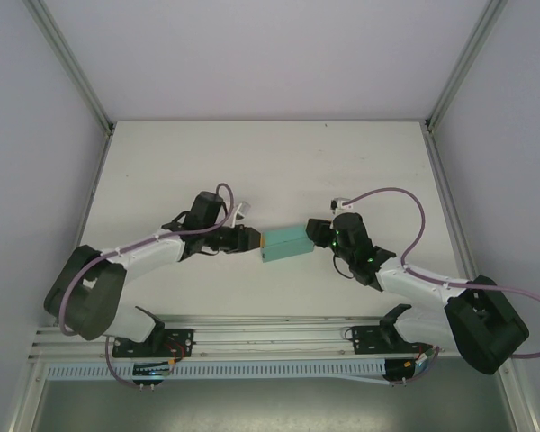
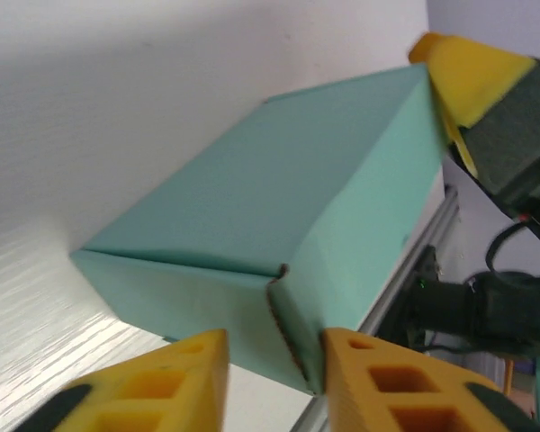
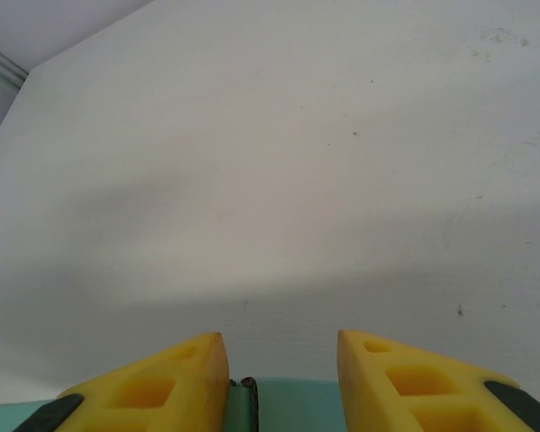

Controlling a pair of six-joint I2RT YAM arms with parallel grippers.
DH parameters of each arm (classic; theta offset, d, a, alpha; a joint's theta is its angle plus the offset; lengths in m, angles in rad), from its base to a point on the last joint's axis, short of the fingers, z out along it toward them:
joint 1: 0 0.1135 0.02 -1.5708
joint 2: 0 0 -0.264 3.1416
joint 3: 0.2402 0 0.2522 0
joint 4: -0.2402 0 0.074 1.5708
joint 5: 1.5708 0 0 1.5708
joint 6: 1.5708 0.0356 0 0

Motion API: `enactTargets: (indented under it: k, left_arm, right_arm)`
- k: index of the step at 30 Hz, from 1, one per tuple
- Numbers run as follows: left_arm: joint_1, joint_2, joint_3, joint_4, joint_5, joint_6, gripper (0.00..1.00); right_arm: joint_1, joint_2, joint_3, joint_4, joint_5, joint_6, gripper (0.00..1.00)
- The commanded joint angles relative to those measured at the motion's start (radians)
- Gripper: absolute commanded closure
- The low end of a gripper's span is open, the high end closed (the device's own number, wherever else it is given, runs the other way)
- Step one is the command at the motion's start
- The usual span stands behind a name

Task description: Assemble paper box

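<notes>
Top external view: the white table (image 1: 270,162) takes up most of the scene. The left arm (image 1: 135,256) and the right arm (image 1: 423,288) reach inward from their bases at its near edge. Between them, near the middle of the table and a little toward the near side, is the paper box (image 1: 286,243), folded into a small shallow teal block with its long side running left to right. The left gripper (image 1: 250,240) meets the box's left end and the right gripper (image 1: 317,232) meets its right end.

In the left wrist view the box (image 2: 279,189) is held up off the table, and its near corner, with a raw card seam, pokes into the gap between the two yellow fingers (image 2: 162,387). They stand apart, and whether they press on the card cannot be told. A yellow fingertip (image 2: 468,76) of the right gripper touches the far upper corner.

In the right wrist view the yellow fingers (image 3: 153,387) stand partly open, with a strip of the box (image 3: 292,405) showing between them and stretching past the left one.
</notes>
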Motion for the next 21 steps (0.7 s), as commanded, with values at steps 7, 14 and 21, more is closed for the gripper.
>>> enactTargets:
  k: [7, 14, 21]
  left_arm:
    - [-0.006, 0.086, -0.062, -0.113, -0.052, 0.128, 0.83]
    - [-0.007, 0.104, -0.007, -0.154, -0.054, 0.183, 0.78]
    - [-0.008, 0.125, 0.023, -0.172, -0.047, 0.194, 0.76]
  right_arm:
    - [0.009, -0.041, -0.005, -0.293, -0.065, 0.005, 0.58]
    - [0.003, -0.096, 0.148, -0.458, -0.063, 0.051, 0.5]
    - [0.003, -0.112, 0.146, -0.476, -0.129, 0.078, 0.46]
